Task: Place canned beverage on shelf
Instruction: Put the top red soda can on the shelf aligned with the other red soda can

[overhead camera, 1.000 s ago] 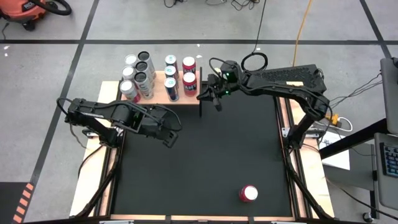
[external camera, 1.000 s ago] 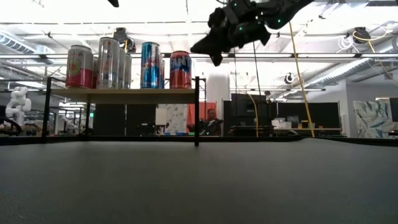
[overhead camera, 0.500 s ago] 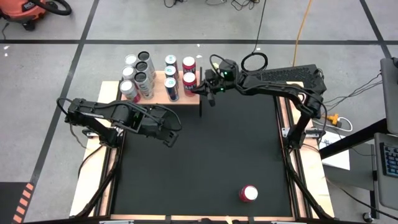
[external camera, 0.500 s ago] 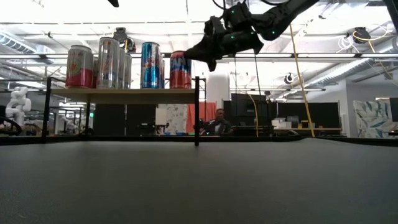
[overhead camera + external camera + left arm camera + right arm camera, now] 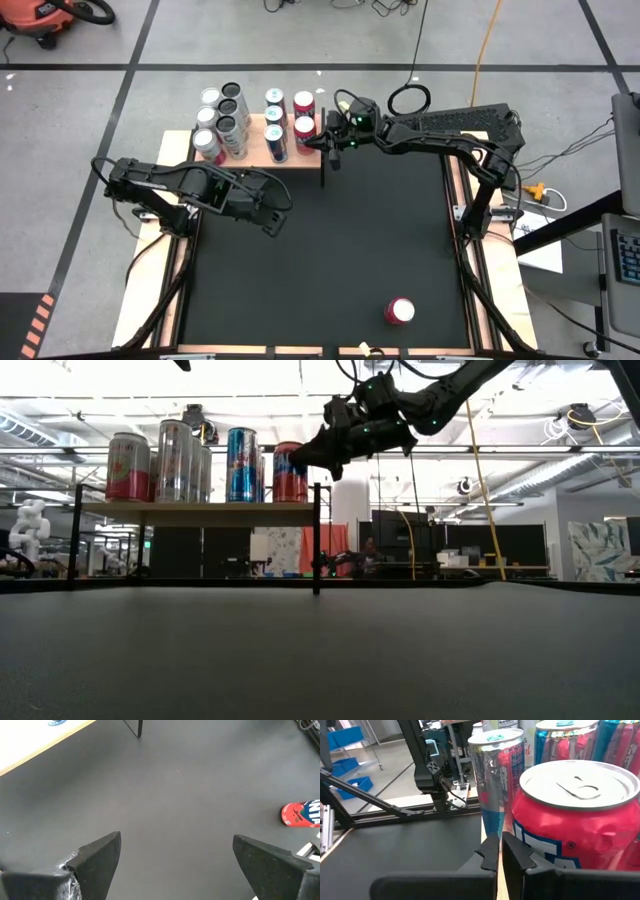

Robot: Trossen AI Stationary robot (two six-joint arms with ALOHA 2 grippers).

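Right gripper (image 5: 326,143), clenched and empty, is held beside red can (image 5: 304,127) at shelf (image 5: 257,148) edge, prob. to nudge it. Left gripper (image 5: 272,217), spread wide, is parked over mat (image 5: 330,260). Another can (image 5: 399,311) is left on mat, unshelved.

The right claw (image 5: 300,458) hides part of the red can (image 5: 287,472) on the shelf (image 5: 200,510).

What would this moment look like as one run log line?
right gripper: shut, empty, beside red can on shelf | left gripper: open, waiting above mat | another red can: on mat
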